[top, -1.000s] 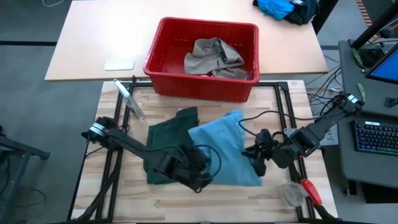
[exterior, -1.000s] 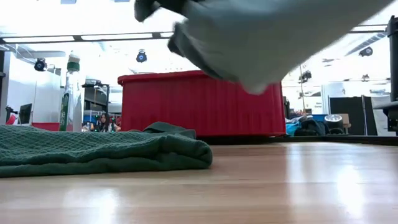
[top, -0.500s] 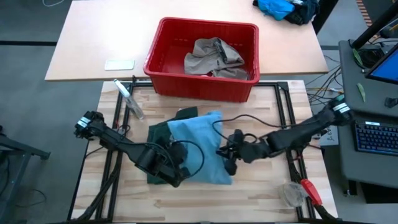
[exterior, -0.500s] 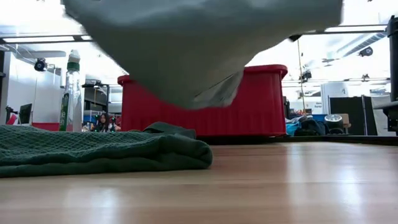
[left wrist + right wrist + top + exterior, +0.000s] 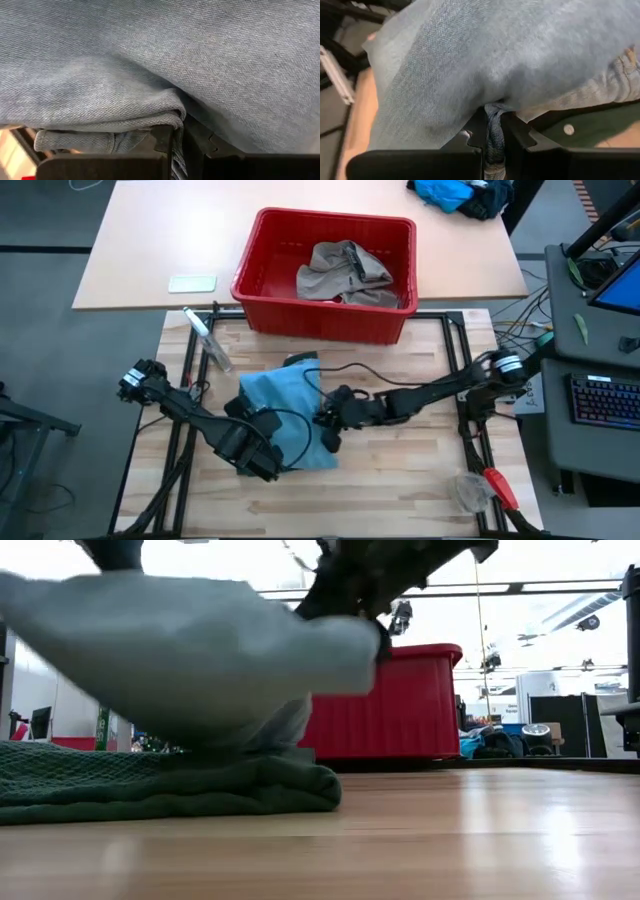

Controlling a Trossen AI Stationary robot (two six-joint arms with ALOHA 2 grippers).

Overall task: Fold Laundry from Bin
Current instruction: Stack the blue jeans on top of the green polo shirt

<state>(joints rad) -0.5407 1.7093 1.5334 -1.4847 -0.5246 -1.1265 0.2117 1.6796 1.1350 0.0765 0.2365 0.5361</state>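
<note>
The light blue denim trousers (image 5: 285, 412), folded into a bundle, hang between my two grippers over the dark green shorts (image 5: 150, 790), which lie flat on the table's left half. Only a far corner of the shorts (image 5: 300, 361) shows from above. My left gripper (image 5: 280, 462) is shut on the bundle's near left part. My right gripper (image 5: 326, 425) is shut on its right side. The khaki-taupe piece (image 5: 345, 272) lies in the red bin (image 5: 320, 322) at the table's far edge. My left gripper pinches a folded edge of the denim, several layers (image 5: 150, 125), between its two fingers (image 5: 162, 137). The bundle bulges over the fingers, and its sagging underside (image 5: 250, 735) reaches down to the shorts. My right gripper pinches a bunched fold of the denim (image 5: 492, 114) between its two fingers (image 5: 476, 127), coming level from the table's right. The cloth spreads away from the fingers, held up off the table on this side (image 5: 340, 650).
A clear bottle (image 5: 208, 340) lies at the table's far left. A clear round lid (image 5: 467, 490) and a red-handled tool (image 5: 497, 485) lie at the near right corner. A bright blue cloth heap (image 5: 445, 192) sits on the far table. Bare wood shows at the right.
Both grippers have carried the denim bundle toward the table's left edge and down, from beside the green shorts to over them. The bundle now covers most of the shorts, and its underside has sunk onto them. Both grippers have stayed shut on it.
</note>
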